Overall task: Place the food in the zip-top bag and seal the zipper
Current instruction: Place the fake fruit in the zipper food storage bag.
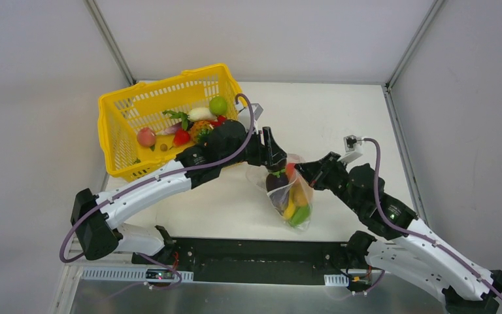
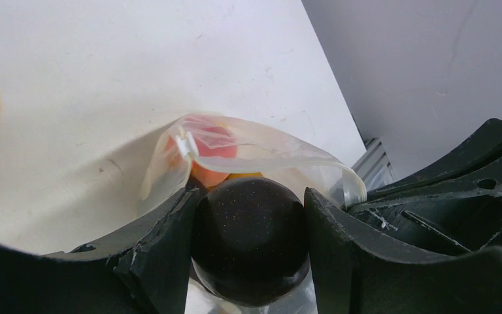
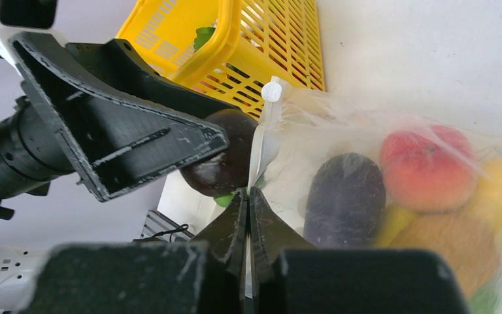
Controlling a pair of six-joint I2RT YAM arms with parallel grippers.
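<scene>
Gripping mangosteen (image 2: 250,261), left end effector (image 2: 251,199) hides its sides.

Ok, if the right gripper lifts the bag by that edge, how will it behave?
Probably floppy: the bag is thin, wrinkled film, pinched at its rim by the right gripper. Likely bottom-heavy and saggy, since several fruits fill it. Those look round and glossy, so they may roll toward the open mouth.

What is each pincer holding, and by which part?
The left pincer grips a dark purple mangosteen across its rounded body. The right pincer is shut on the zip-top bag at its zipper.
</scene>
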